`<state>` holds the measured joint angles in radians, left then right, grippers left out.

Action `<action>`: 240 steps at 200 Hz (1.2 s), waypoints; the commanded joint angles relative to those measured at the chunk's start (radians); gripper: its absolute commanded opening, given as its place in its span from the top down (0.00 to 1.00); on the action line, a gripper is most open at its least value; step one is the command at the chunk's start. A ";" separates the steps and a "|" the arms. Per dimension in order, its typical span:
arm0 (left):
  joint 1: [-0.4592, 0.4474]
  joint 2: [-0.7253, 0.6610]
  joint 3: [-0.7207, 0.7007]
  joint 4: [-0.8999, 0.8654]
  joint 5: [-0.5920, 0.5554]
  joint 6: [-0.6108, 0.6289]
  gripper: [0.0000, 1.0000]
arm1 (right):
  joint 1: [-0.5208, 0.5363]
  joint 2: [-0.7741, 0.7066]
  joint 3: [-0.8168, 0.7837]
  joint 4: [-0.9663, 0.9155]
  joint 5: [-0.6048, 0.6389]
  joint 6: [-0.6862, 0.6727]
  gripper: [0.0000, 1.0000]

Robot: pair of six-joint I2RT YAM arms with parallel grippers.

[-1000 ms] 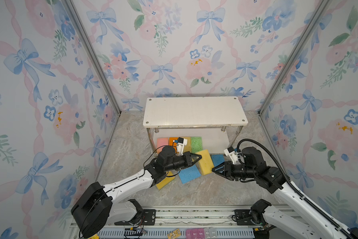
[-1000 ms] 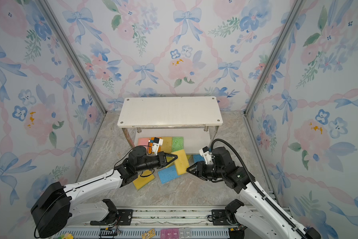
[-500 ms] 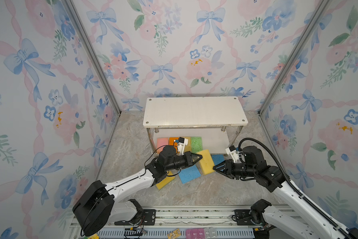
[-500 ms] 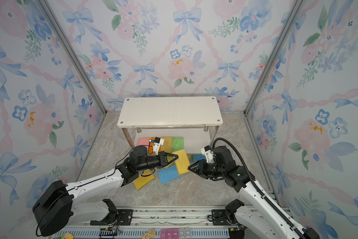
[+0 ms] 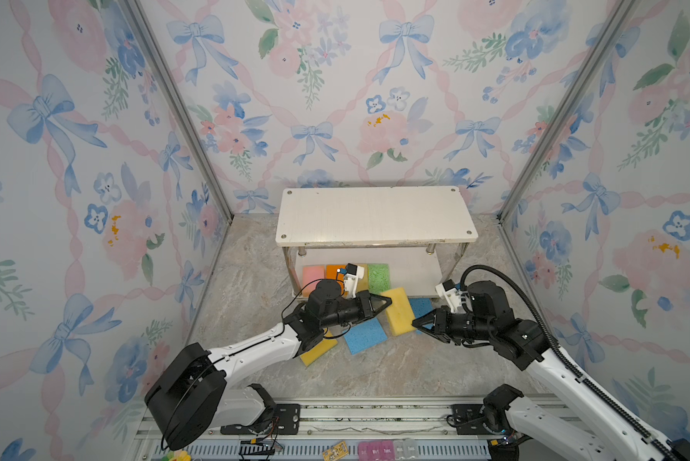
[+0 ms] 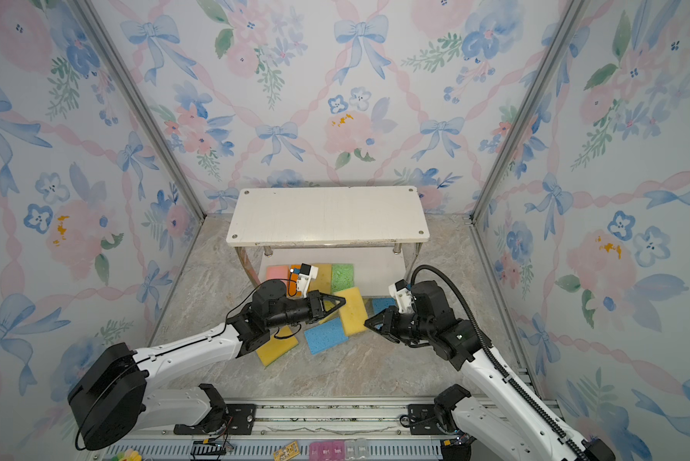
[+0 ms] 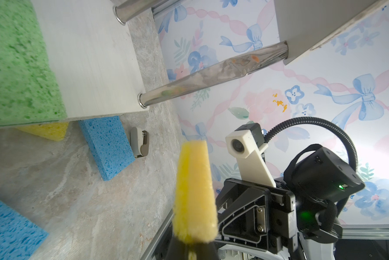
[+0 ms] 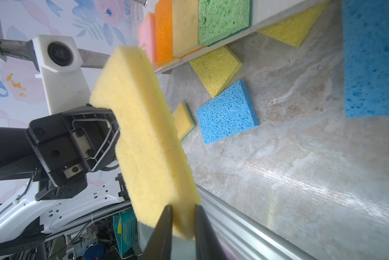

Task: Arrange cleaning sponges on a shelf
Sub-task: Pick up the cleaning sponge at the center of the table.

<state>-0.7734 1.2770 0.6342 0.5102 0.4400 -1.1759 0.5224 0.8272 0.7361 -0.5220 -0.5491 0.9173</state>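
- The desk (image 5: 255, 291) carries everything. The shelf (image 5: 375, 215) stands at its back, so both arms reach in from the front.
- The shelf's top board is bare. On the lower board, the pink sponge (image 8: 146, 33), orange sponge (image 8: 163, 33), mustard sponge (image 8: 184, 24) and green sponge (image 8: 222, 20) lie flat and edge to edge from the left end. The right end is free, probably the next slot.
- The left pincer (image 5: 386, 302) is pressed onto one end of the yellow sponge (image 5: 400, 313), holding it off the desk in front of the shelf.
- The right pincer (image 5: 415, 322) pinches the opposite corner. This looks like a hand-over, since the free slot is on that arm's side.
- Waiting loose on the desk are a blue sponge (image 8: 227, 112), a second blue sponge (image 8: 373, 56), a pale sponge (image 8: 215, 69) and a green-backed sponge (image 8: 184, 121). A tucked sponge (image 8: 294, 27) sits partly under the shelf.
- The clip (image 7: 139, 141) lies just beside a blue sponge and is no part of the job.
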 commanded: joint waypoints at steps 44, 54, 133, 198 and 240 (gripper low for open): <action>-0.015 0.008 0.012 0.035 0.025 -0.010 1.00 | -0.007 -0.039 -0.001 -0.023 0.025 0.007 0.96; -0.015 0.011 0.013 0.036 0.023 -0.009 1.00 | -0.007 -0.044 -0.001 -0.030 0.031 0.007 0.98; 0.026 -0.109 -0.060 0.025 -0.065 -0.002 0.02 | -0.017 -0.075 0.033 -0.072 0.247 0.038 1.00; 0.180 -0.494 -0.120 -0.404 -0.264 0.132 0.02 | -0.042 0.084 0.107 -0.010 0.449 0.041 1.00; 0.315 -0.662 -0.185 -0.496 -0.225 0.094 0.02 | -0.063 0.216 0.133 0.085 0.448 -0.006 1.00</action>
<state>-0.5106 0.6689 0.4969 0.1341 0.2157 -1.0939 0.4736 0.9962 0.8307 -0.5034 -0.1345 0.9535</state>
